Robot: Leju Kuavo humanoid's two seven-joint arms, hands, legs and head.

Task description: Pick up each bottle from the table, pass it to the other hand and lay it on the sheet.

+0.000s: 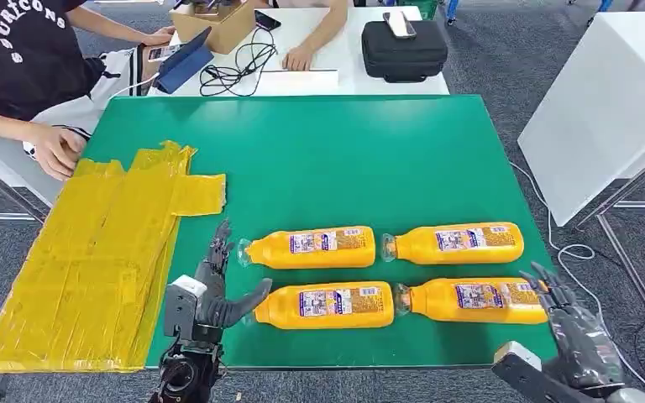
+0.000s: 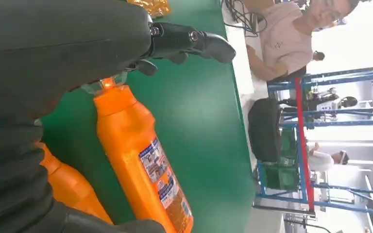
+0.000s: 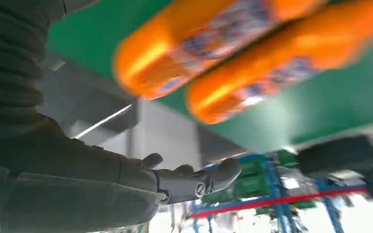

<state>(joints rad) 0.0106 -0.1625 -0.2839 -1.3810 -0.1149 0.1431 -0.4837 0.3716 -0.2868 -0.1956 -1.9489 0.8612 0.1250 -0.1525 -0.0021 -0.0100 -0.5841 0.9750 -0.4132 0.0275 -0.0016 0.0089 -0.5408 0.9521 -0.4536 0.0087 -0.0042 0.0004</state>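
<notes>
4 bottles, 1 sheet

Glossy plastic bottles; crinkled shiny sheet; matt green table.

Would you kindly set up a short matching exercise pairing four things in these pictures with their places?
Things:
1. yellow sheet
2. black case
3. left robot hand
4. right robot hand

Places:
A. on the white table behind the green one
B. by the caps of the left pair of bottles
C. at the table's near right corner
D. over the green table's left edge

Pairs: 1-D, 2-A, 3-B, 4-C
</notes>
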